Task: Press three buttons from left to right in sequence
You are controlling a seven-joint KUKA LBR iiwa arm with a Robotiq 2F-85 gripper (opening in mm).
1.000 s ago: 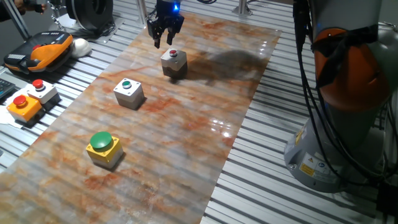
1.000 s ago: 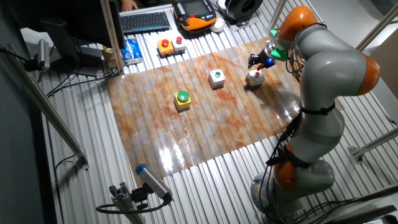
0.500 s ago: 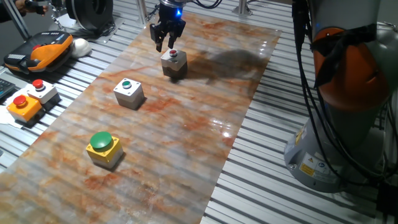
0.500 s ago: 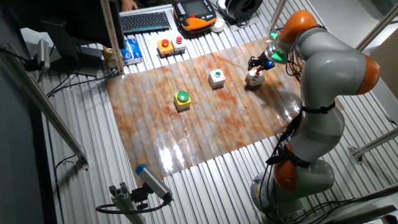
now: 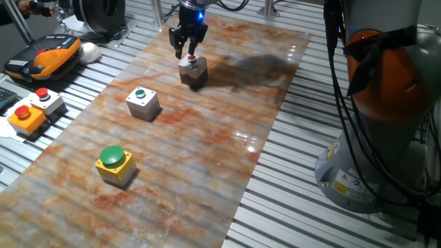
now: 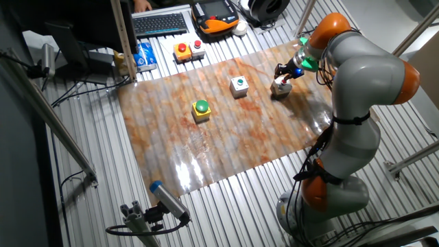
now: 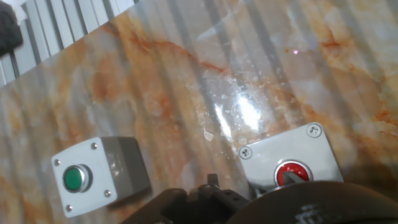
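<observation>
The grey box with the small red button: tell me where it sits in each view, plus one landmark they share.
One fixed view: the grey box with the small red button is upper centre, under the gripper.
The other fixed view: upper right, beside the arm's hand.
Hand view: lower right, partly hidden by the hand.
Shared landmark: the grey box with the green button, its nearest neighbour.

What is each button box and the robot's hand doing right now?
Light grey box with small red button: upright, gripper right above it.
Light grey box with small green button: upright, untouched.
Yellow box with large green dome: upright, untouched.
Black two-finger gripper: fingers apart, pointing down.
</observation>
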